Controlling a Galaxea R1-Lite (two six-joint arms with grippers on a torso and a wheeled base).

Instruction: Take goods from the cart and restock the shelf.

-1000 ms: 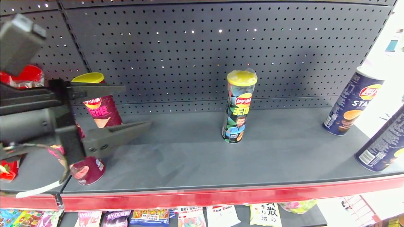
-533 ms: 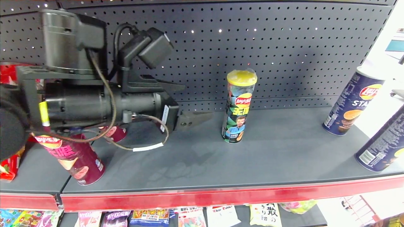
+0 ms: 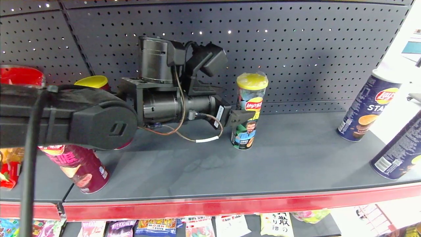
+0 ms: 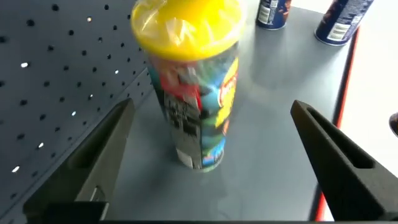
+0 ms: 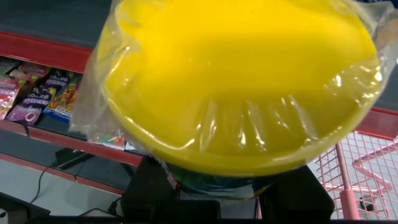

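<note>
A green chip can (image 3: 248, 112) with a yellow lid stands upright mid-shelf, close to the pegboard. My left gripper (image 3: 237, 110) is level with it, just to its left, and is open. In the left wrist view the can (image 4: 196, 93) stands ahead between the two spread fingers (image 4: 99, 162), untouched. My right gripper (image 5: 227, 193) is shut on another chip can (image 5: 242, 81), whose yellow plastic-wrapped lid faces the camera, with the fingers on its lower body.
Maroon chip cans (image 3: 82, 168) stand at the shelf's left, one (image 3: 95, 82) partly behind my arm. Two dark blue cans (image 3: 366, 107) (image 3: 398, 151) stand at the right. The shelf has a red front lip (image 3: 230, 204) with snack bags (image 3: 197, 225) below it. Bare shelf floor lies between the groups.
My left arm has swung in from the far left and reached along the shelf to the green can, its gripper still open. The cans have not moved.
</note>
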